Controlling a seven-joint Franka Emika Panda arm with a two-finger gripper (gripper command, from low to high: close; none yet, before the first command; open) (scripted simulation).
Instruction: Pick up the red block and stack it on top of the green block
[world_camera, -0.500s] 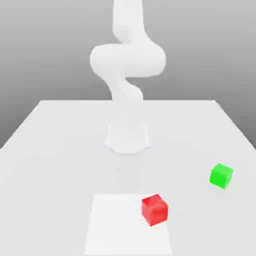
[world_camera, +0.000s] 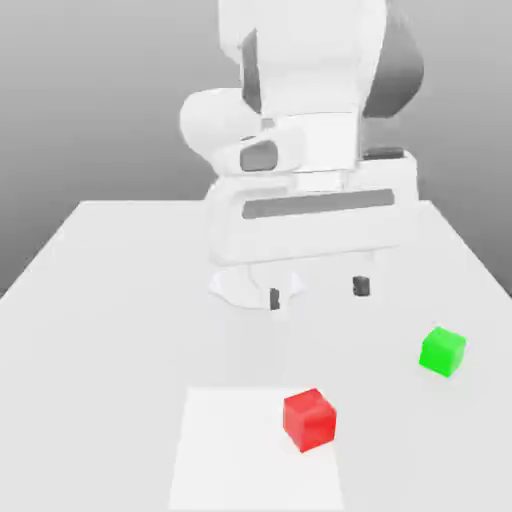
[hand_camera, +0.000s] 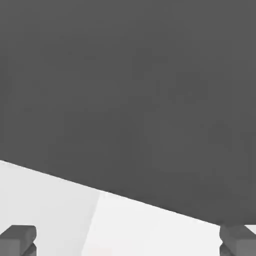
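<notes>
The red block (world_camera: 309, 419) sits on a lighter white square patch (world_camera: 230, 450) near the table's front edge. The green block (world_camera: 442, 351) rests on the table toward the exterior view's right, a little farther back. My gripper (world_camera: 318, 292) hangs well above the table, behind and above the red block, open with nothing between its dark fingertips (world_camera: 361, 287). In the hand view the two fingertips (hand_camera: 17, 239) stand far apart over the table's edge.
The white table (world_camera: 110, 300) spreads wide around both blocks. My arm's round base (world_camera: 235, 285) stands at the middle of the table behind the gripper. Beyond the table's edge lies dark grey background (hand_camera: 130, 90).
My hand has swung down into the exterior view, in front of the arm's base. Both blocks lie where they were.
</notes>
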